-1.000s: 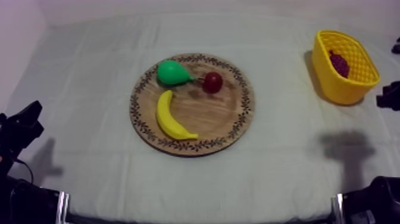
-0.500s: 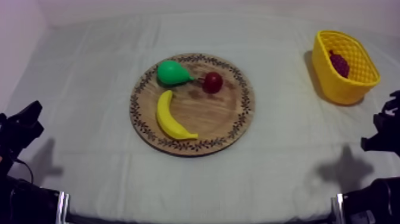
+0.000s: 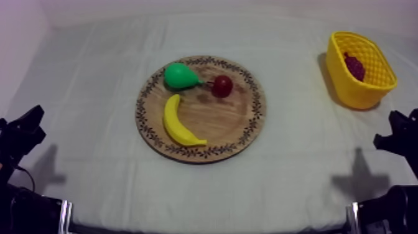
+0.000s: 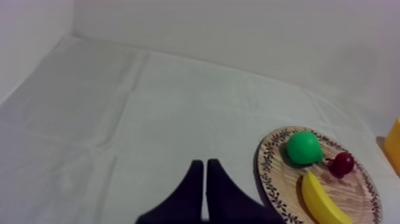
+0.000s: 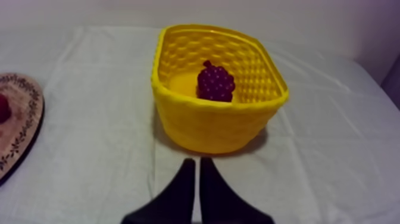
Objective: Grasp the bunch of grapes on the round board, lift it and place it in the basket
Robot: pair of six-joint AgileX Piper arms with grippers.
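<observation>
The bunch of grapes [image 3: 354, 66] lies inside the yellow basket [image 3: 352, 91] at the table's right; the right wrist view has the grapes [image 5: 215, 83] on the floor of the basket [image 5: 214, 128], upright, nothing touching them. My right gripper [image 3: 389, 134] hangs low at the right, nearer the front than the basket, and its fingers [image 5: 197, 170] lie together as a narrow wedge, holding nothing. The left gripper [image 3: 31, 122] sits low at the left, well away from the wooden board [image 3: 219, 121], its fingers [image 4: 204, 173] shut on nothing.
On the board lie a green pear [image 3: 180, 75], a small red fruit [image 3: 222, 86] and a banana [image 3: 177, 122]. The left wrist view has the board [image 4: 360, 189] with the pear [image 4: 304, 147]. Bare cloth separates the board from the basket.
My right arm has drawn back from beside the basket toward the table's front right, its shadow shifting along. The grapes, other fruit and left arm have not moved.
</observation>
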